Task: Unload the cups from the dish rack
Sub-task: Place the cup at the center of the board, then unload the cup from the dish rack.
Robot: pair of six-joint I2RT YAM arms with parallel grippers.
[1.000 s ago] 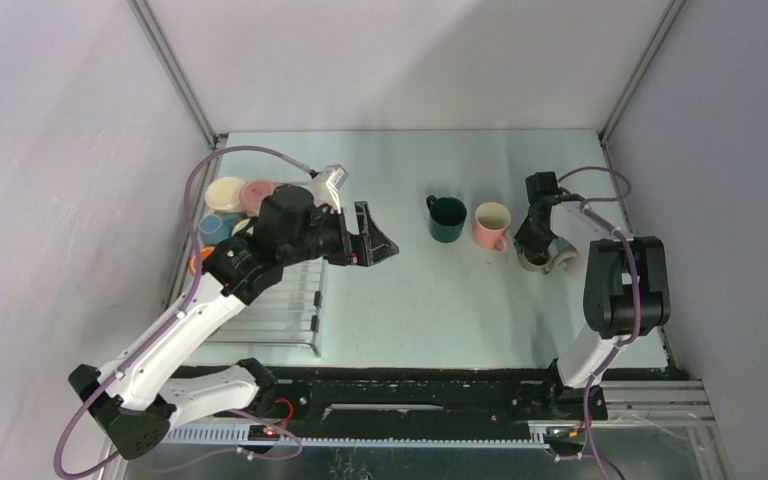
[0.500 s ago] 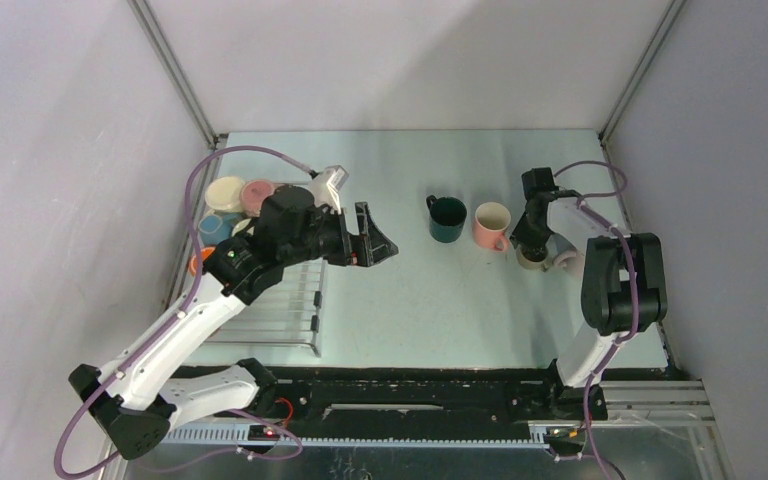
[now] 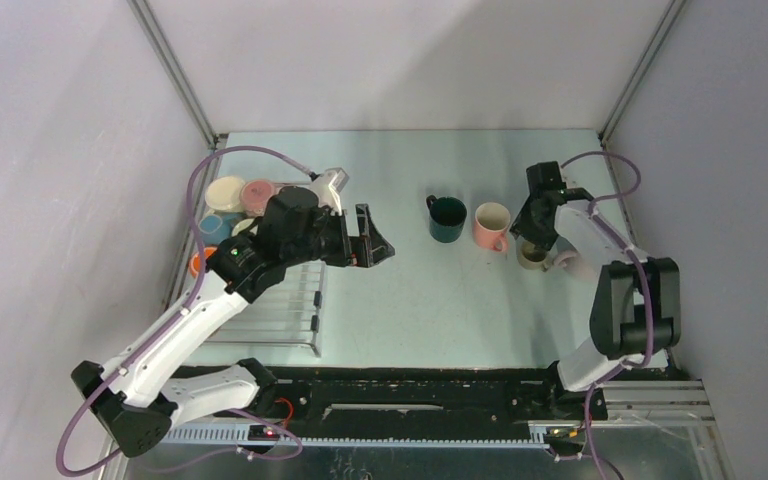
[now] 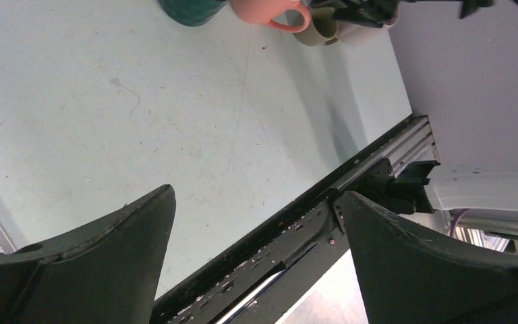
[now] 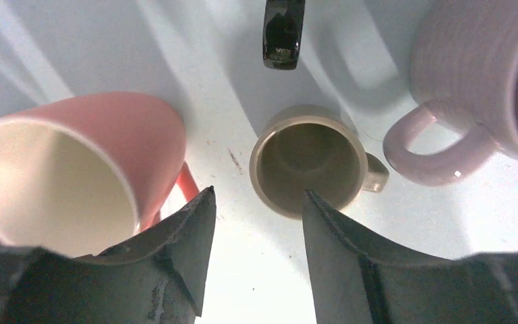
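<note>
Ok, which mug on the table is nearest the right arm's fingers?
The small beige mug, upright between the pink mug and the lilac mug.

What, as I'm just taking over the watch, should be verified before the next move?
1. Right gripper open, holding nothing: ok.
2. Beige mug upright on the table, below the open jaws: ok.
3. Room to lift past the pink mug and lilac mug beside it: cannot tell.
4. Left gripper open and empty: ok.
5. Dish rack unloaded: not ok, mugs sit at its far end.
</note>
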